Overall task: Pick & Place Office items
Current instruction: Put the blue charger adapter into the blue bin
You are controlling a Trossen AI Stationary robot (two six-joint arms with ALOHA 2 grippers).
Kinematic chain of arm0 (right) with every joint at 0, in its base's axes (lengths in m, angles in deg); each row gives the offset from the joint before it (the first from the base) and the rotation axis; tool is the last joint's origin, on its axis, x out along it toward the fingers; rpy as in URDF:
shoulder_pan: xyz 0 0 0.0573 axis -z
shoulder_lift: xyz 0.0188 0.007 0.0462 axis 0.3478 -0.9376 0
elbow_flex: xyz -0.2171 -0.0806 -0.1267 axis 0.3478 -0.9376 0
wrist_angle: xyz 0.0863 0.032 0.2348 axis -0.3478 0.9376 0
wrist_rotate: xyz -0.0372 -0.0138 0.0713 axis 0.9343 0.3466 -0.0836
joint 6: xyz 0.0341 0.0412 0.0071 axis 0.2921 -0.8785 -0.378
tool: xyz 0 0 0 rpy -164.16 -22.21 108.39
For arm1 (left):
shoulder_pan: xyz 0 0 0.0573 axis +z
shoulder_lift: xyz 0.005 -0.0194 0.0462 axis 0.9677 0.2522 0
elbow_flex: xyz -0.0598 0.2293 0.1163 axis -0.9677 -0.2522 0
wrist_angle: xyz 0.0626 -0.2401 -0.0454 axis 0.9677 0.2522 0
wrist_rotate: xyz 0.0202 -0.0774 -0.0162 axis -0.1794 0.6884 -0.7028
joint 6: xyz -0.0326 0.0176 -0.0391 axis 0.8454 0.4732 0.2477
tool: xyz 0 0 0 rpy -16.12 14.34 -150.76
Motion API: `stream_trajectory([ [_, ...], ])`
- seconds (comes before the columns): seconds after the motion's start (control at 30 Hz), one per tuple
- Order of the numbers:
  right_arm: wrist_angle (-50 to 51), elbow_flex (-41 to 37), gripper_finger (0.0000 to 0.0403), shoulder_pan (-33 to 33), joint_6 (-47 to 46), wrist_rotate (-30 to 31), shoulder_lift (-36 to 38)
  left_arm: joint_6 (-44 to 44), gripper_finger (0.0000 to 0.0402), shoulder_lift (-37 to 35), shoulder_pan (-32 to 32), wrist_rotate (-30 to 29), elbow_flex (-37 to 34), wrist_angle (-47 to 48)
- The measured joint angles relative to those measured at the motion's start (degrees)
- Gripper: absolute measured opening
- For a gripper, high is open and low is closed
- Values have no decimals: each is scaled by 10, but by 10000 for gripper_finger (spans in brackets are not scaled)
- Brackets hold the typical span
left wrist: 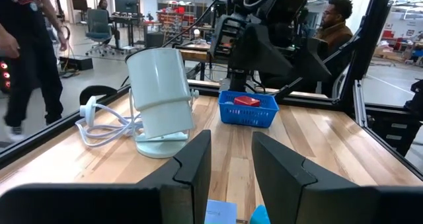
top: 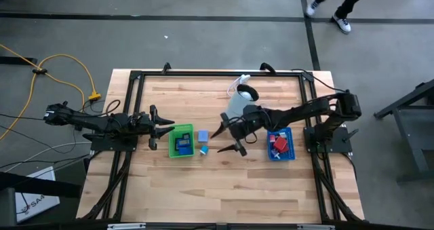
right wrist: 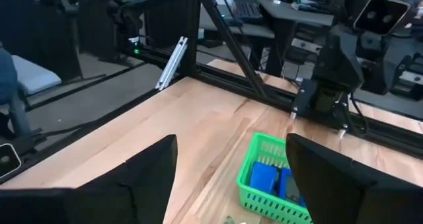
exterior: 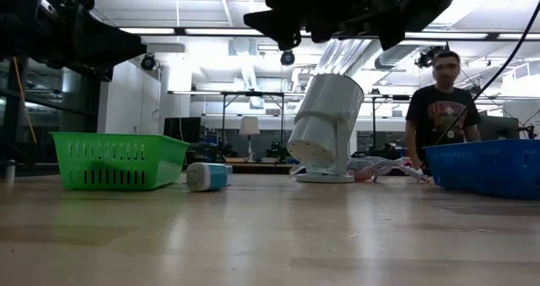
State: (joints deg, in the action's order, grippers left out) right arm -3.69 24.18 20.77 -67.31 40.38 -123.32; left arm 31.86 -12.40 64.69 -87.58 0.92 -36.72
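My left gripper (top: 163, 125) is open and hovers just left of the green tray (top: 180, 141), which holds blue and dark office items (top: 183, 144). My right gripper (top: 227, 140) is open wide, above the bare wood between the two trays. A pale blue block (top: 202, 136) and a small teal piece (top: 203, 149) lie on the table right of the green tray, left of my right gripper. The low view shows a white-and-teal piece (exterior: 207, 176) beside the green tray (exterior: 118, 159). The blue tray (top: 279, 144) holds red and white pieces (top: 278, 143).
A pale cylindrical appliance (top: 239, 100) with a white cord (left wrist: 99, 126) stands tilted on its base behind the right gripper, toward the far edge. A black frame (top: 135, 77) borders the table. A person (exterior: 443, 100) stands beyond the far side.
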Motion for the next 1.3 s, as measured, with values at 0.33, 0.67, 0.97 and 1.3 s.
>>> stream_trajectory([
  [0.33, 23, 18, 270, -19, -18, 59, 0, 0, 103, 0, 0, 0, 0, 0],
  [0.67, 328, 200, 270, -45, 6, 144, -18, 0, 103, 0, 0, 0, 0, 0],
  [0.97, 333, 217, 270, -46, 17, 140, -47, 0, 103, 0, 0, 0, 0, -2],
  [1.3, 304, 216, 270, -60, 16, 140, -80, 0, 103, 0, 0, 0, 0, -2],
])
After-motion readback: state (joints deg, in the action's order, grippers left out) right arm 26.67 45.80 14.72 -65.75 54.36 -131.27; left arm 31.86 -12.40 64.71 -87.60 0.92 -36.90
